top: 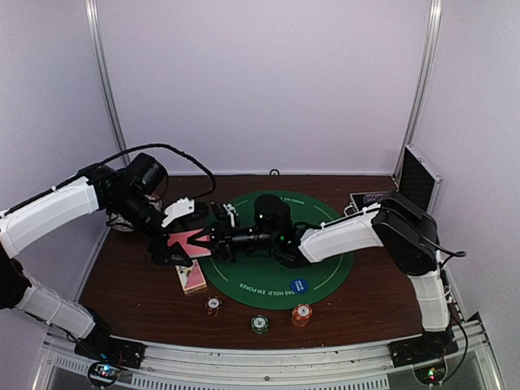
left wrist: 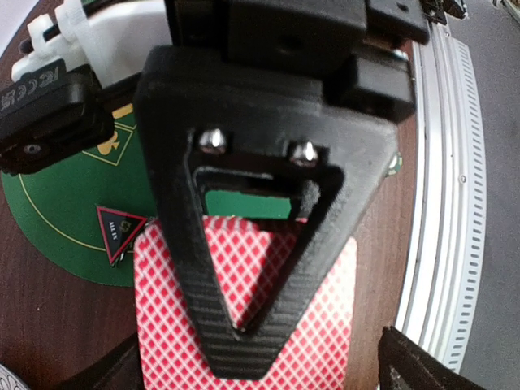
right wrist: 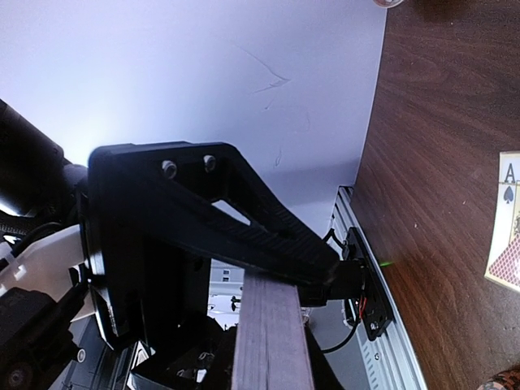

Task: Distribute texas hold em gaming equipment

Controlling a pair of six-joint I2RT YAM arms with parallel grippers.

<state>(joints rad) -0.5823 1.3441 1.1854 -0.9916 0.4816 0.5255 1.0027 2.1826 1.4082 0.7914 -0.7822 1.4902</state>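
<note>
A deck of pink-backed playing cards (top: 188, 240) hangs well above the table at the mat's left edge, with my right gripper (top: 205, 241) shut on it. In the right wrist view the deck's grey edge (right wrist: 272, 341) sits under my upper finger (right wrist: 268, 231). In the left wrist view the card back (left wrist: 325, 325) lies behind the right gripper's triangular finger (left wrist: 244, 268). My left gripper (left wrist: 260, 370) is open, with one finger on each side of the deck. Three poker chips (top: 214, 305) (top: 259, 324) (top: 301, 314) lie near the front edge.
A round green felt mat (top: 329, 264) covers the table's middle. A card box lies beside its left rim, an ace of spades (right wrist: 508, 203) printed on it. The black-and-silver case (top: 418, 180) stands open at the back right.
</note>
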